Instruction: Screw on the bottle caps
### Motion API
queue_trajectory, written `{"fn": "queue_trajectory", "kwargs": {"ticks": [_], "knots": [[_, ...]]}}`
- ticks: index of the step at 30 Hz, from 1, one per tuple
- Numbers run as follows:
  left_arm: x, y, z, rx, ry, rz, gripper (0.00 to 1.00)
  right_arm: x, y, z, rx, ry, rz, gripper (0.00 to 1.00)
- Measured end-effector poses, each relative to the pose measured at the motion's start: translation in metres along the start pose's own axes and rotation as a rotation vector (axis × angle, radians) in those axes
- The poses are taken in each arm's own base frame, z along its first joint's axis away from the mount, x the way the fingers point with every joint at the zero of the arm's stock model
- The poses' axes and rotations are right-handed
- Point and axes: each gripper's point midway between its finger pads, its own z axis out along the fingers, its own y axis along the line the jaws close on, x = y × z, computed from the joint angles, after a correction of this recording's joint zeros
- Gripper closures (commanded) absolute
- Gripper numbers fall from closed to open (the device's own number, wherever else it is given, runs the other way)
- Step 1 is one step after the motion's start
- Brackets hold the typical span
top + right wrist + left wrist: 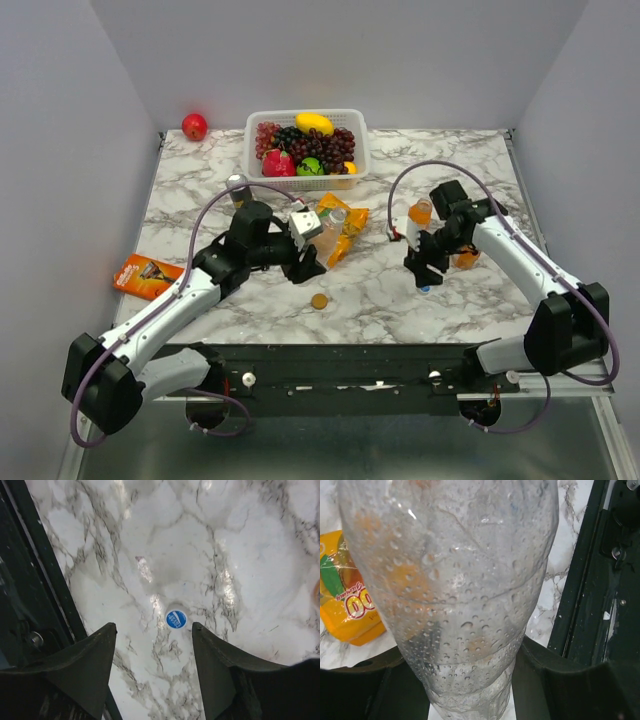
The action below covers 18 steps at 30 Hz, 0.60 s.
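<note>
A colourless bottle (460, 580), wet with droplets, fills the left wrist view. My left gripper (470, 685) is shut on its body, a finger pressing each side. In the top view this bottle (331, 237) sits in front of the left gripper (307, 262), over an orange packet. A white cap with a blue mark (176, 619) lies on the marble, just beyond my right gripper (153, 630), which hangs open above it. One golden-orange cap (319, 300) lies loose at mid-table. An orange bottle (421, 212) stands by the right arm, and another (465, 260) is partly hidden behind it.
A white basket (305, 182) of fruit stands at the back. A red apple (194, 126) lies at the back left and a dark can (238, 187) near the left arm. An orange box (147, 275) and the orange packet (345, 222) lie on the marble table (380, 300).
</note>
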Motion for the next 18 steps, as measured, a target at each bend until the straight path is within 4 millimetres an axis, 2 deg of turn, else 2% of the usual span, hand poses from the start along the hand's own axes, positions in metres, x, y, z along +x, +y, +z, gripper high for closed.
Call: {"fn": "queue_trajectory", "kwargs": {"ticks": [4, 7, 18], "knots": [[0.0, 0.009, -0.004, -0.029, -0.004, -0.039, 0.91, 0.033, -0.002, 0.014, 0.022, 0.091, -0.097, 0.37], [-0.001, 0.016, -0.007, -0.053, -0.013, -0.081, 0.94, 0.049, -0.002, 0.022, 0.021, 0.135, -0.169, 0.37], [0.0, 0.031, -0.012, -0.096, -0.023, -0.113, 0.91, 0.075, -0.008, 0.043, 0.045, 0.179, -0.291, 0.39]]}}
